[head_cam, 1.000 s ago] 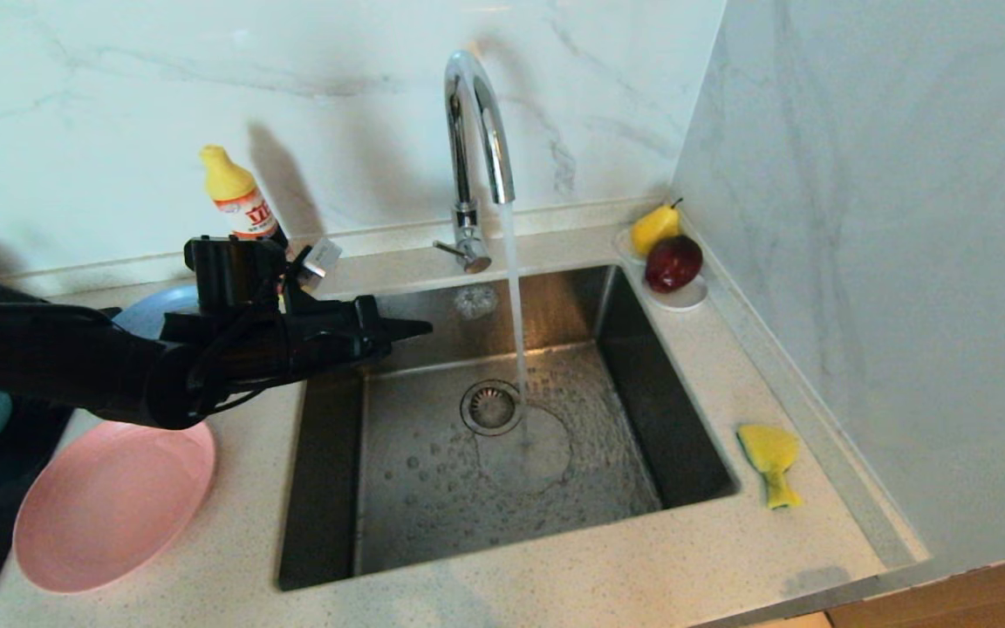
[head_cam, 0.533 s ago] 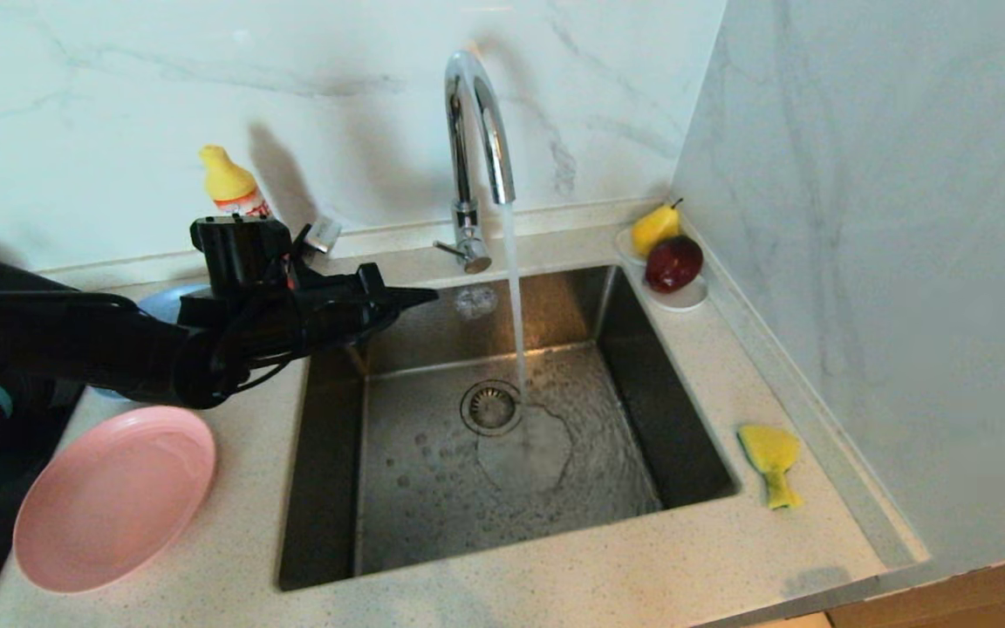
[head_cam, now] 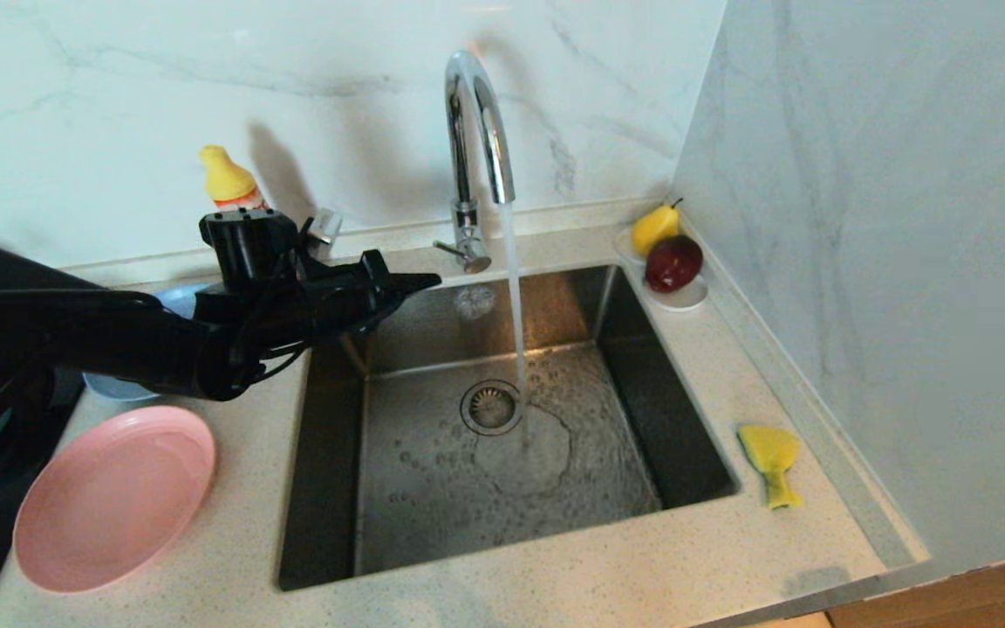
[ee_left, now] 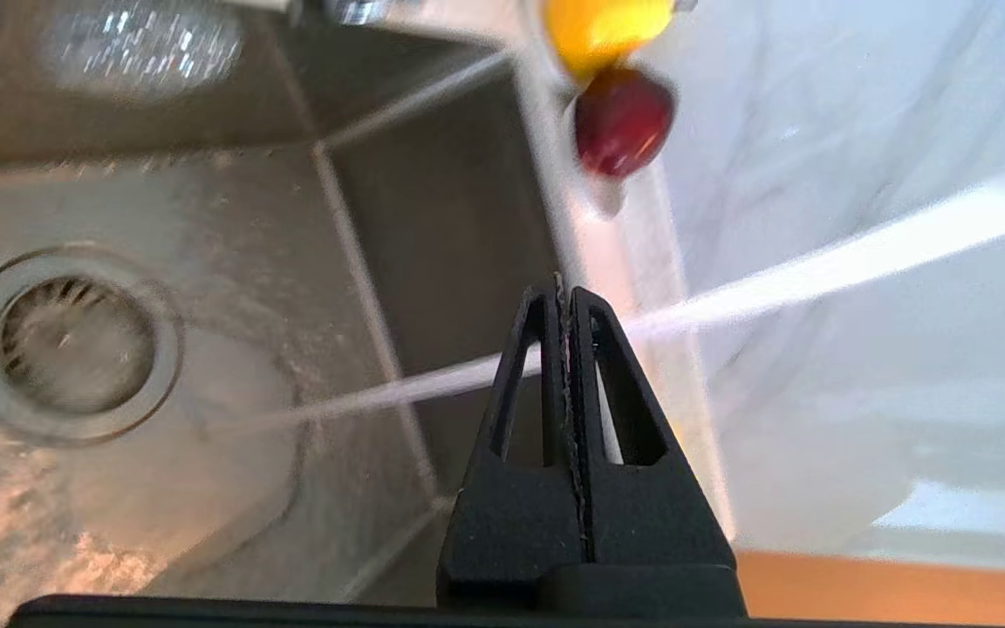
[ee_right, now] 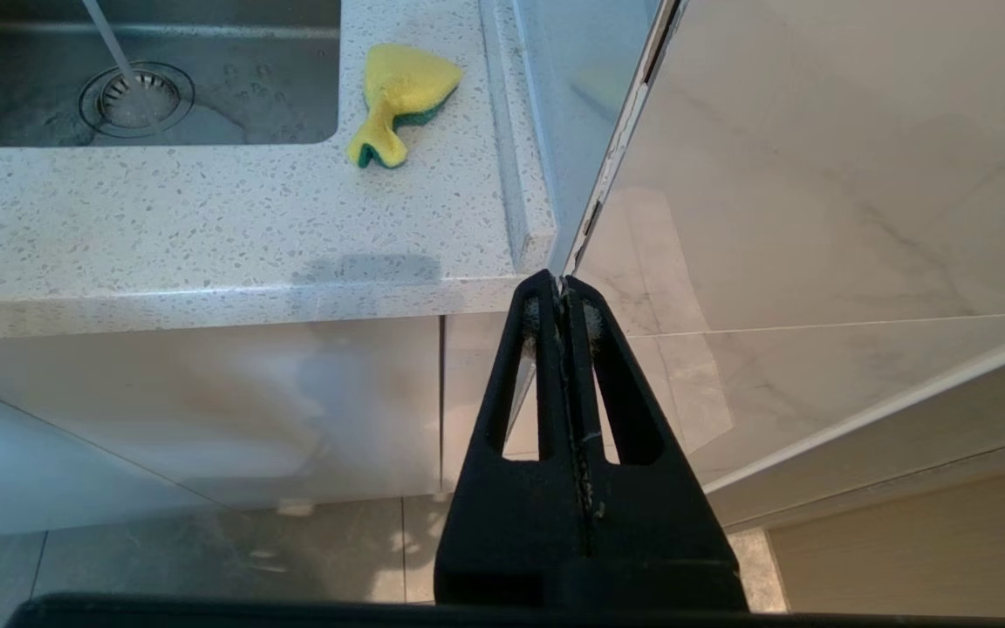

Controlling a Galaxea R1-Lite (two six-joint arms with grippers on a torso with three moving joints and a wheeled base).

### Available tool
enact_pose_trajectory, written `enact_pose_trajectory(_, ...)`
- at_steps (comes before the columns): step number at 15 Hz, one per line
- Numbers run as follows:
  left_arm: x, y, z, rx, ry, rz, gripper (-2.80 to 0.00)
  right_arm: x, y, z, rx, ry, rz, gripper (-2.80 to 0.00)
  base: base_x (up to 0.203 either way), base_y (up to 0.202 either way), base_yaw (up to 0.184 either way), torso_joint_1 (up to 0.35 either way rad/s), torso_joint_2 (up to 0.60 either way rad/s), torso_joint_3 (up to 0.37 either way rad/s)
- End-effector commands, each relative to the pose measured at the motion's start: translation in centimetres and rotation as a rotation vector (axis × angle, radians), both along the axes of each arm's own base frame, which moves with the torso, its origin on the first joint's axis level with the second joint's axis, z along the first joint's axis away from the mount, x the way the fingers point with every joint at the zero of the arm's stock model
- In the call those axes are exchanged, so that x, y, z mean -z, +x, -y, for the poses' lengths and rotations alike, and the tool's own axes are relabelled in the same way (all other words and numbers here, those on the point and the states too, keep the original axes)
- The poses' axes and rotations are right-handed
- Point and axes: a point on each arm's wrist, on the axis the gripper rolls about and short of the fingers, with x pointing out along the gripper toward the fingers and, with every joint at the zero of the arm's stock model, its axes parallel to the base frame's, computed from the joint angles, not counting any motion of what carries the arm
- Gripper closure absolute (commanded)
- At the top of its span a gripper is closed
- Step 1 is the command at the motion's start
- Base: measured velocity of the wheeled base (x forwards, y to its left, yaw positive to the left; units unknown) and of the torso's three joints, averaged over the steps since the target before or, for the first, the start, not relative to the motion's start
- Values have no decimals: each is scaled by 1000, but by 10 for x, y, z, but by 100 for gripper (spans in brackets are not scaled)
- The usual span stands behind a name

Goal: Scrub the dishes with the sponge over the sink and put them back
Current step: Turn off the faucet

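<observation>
Pink plate [head_cam: 112, 498] flat on table left of sink [head_cam: 502, 427]; blue plate [head_cam: 173, 301] behind it, mostly hidden. Sink wet, tap [head_cam: 475, 157] running just beside drain. Bent yellow-green sponge [head_cam: 770, 463] right of sink.

We were in a home kitchen: steel sink [head_cam: 502, 419], marble backsplash [head_cam: 119, 105] behind it, dish soap [head_cam: 232, 183] beside the tap [head_cam: 476, 131].

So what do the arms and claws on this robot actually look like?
The left arm is matte black, with loose black cables looped around its wrist and a boxy black camera block mounted on top. The left claw has two black triangular fingers, each with a cut-out window and a finely toothed inner edge. The right claw matches it. No markings are visible.
</observation>
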Motion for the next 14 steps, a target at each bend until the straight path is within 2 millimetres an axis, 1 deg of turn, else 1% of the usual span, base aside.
enact_pose_trajectory(1,-8,6,1,1,-29,24,0,0,0,0,-1,-1,-1,0,0,0,0,0,0,0)
enact_pose_trajectory(3,-8,14,2,-8,-43,30,0,0,0,0,-1,-1,-1,0,0,0,0,0,0,0)
enact_pose_trajectory(5,-4,19,3,-32,-45,23,0,0,0,0,-1,-1,-1,0,0,0,0,0,0,0)
enact_pose_trajectory(11,2,18,6,-23,-50,-3,0,0,0,0,-1,-1,-1,0,0,0,0,0,0,0)
enact_pose_trajectory(14,1,18,6,-24,-50,1,0,0,0,0,-1,-1,-1,0,0,0,0,0,0,0)
